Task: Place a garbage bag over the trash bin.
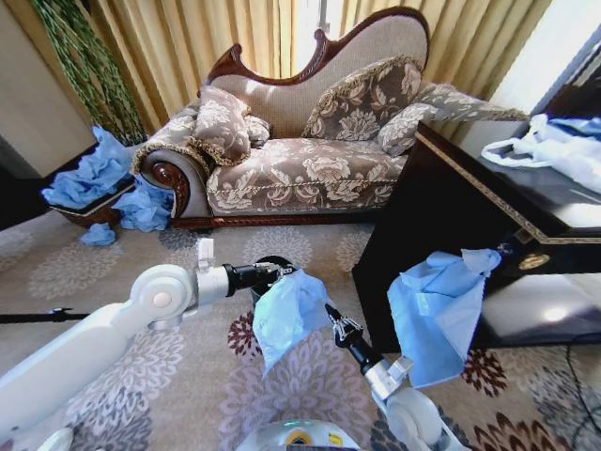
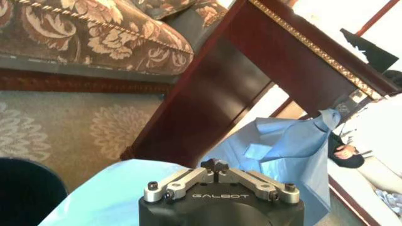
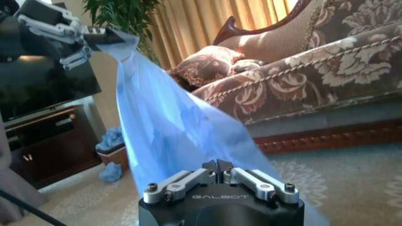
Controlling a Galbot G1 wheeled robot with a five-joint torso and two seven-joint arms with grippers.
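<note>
- Patterned carpet (image 1: 188,376) underfoot, sitting room, floral sofa (image 1: 300,160) along the far side, gold curtains behind it.
- Garbage bag (image 1: 289,315) hangs in the air between my two arms, a light-blue sheet hanging loosely from the left gripper. The mouth is not yet pulled wide for the bin.
- Trash bin (image 1: 269,264) sits on the carpet just behind and under the bag. From the head camera I get a sliver of its black rim; from the left wrist its dark side (image 2: 25,188) shows at the frame edge. Bag is above it, not yet over the rim.
- Left gripper (image 1: 278,272) has its fingers pinched together on the bag's upper corner, near the bin's rim. The right wrist camera looks across at it (image 3: 100,37), with film trailing from the tips.
- Right gripper (image 1: 331,315) is at the bag's side, lower than the left one, fingers closed (image 3: 219,165), blue plastic running away from them.
- Judgement: the mouth needs opening before lowering; thin film will likely cling shut.
- Dark wooden table (image 1: 470,202) on my right, a second blue bag (image 1: 437,305) draped off its edge, a white plastic bag (image 1: 549,150) on top.
- Wicker basket (image 1: 89,209) by the sofa's arm, heaped with more blue bags (image 1: 94,174).
</note>
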